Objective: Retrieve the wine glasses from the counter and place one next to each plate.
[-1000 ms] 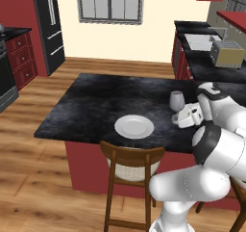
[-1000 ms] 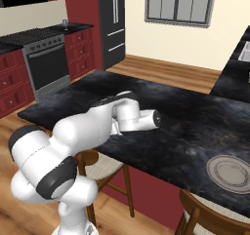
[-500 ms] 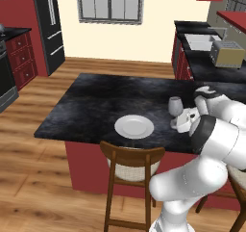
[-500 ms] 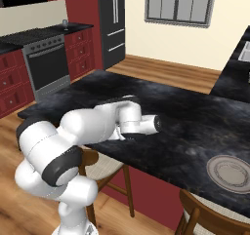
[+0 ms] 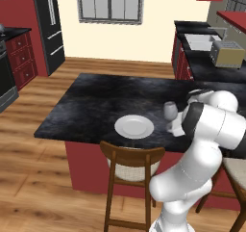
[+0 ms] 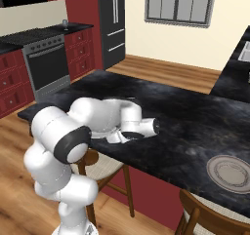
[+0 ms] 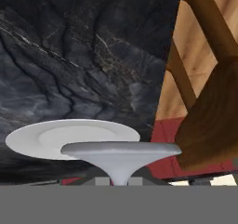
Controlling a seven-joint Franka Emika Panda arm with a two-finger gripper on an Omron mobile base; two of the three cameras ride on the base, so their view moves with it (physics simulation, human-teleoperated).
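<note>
While the small grey translucent stemmed wine glass (image 5: 169, 111) is kept upright and clenched at its stem by the closed fingers (image 5: 176, 125), it is carried just above the black marbled tabletop (image 5: 96, 101), with the round white plate (image 5: 134, 126) lying near on its left.

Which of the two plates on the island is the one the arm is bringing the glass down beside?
The plain white plate, at the counter's front edge behind a wooden stool. The wine glass is being brought down just beside it. The other plate, greyish with a patterned rim, has no glass nearby.
</note>
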